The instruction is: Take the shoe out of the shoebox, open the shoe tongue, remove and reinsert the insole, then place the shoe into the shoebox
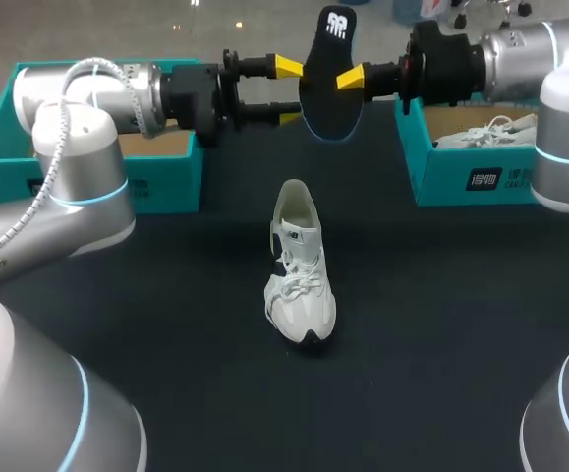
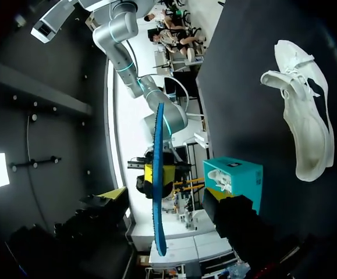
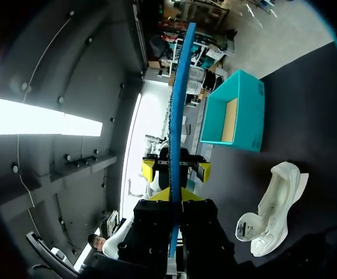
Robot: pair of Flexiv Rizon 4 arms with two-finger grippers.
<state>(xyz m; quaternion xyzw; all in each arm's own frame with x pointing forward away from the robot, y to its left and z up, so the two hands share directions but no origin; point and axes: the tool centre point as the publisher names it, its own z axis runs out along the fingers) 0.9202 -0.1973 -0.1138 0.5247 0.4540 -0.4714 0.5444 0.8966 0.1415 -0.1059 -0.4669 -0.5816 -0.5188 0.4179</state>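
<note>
Inside one shoebox [image 1: 461, 182] lies a shoe [image 1: 490, 131]; right end effector [image 3: 176, 196] clamps insole [image 1: 328, 93], left [image 1: 287, 92] gapes.

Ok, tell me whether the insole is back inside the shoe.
No, the right end effector holds the insole in the air, clear of the shoe.
</note>
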